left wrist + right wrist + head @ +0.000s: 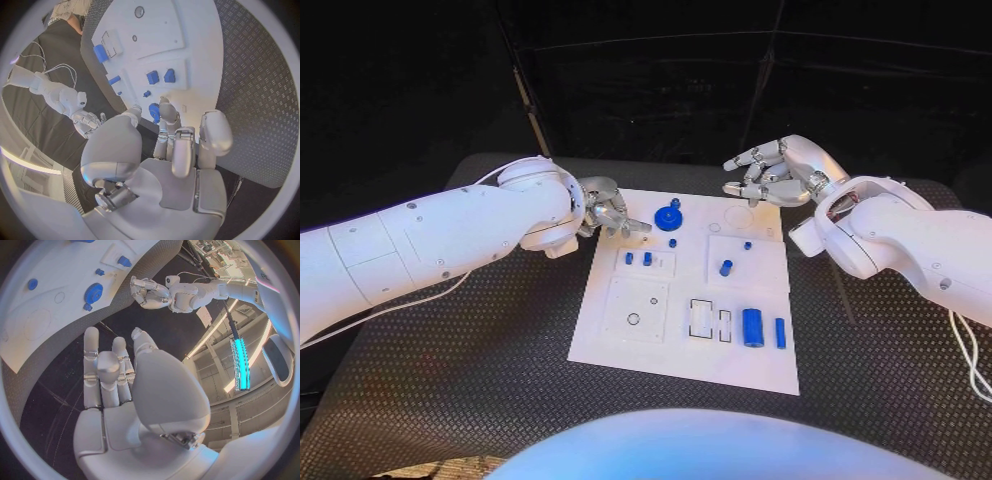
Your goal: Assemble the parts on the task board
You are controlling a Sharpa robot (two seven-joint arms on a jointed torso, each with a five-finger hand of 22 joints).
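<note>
- I keep the left hand (607, 215) at the far left corner of the task board (625, 345), just beside the round blue part (669, 217) that stands there. I think this is the place from which I can take that part next.
- The fingers of this hand are apart and a little curled, and I see nothing between them. In the left wrist view the fingertips (167, 107) are very near the round part (154, 112), but I cannot tell if they touch it.
- The right hand (777, 171) hovers over the far right edge of the board, fingers loosely curled, holding nothing. I judge it waits there to leave the way free.
- The other parts are on the board: small pegs (638, 258) in a recess, one short piece (726, 267) in the middle, and a thick cylinder (753, 327) with a thin bar (780, 332) beside it near the front.
- The left forearm hides the table on that side, and the shape of the empty slots (710, 320) is too small for me to read.
</note>
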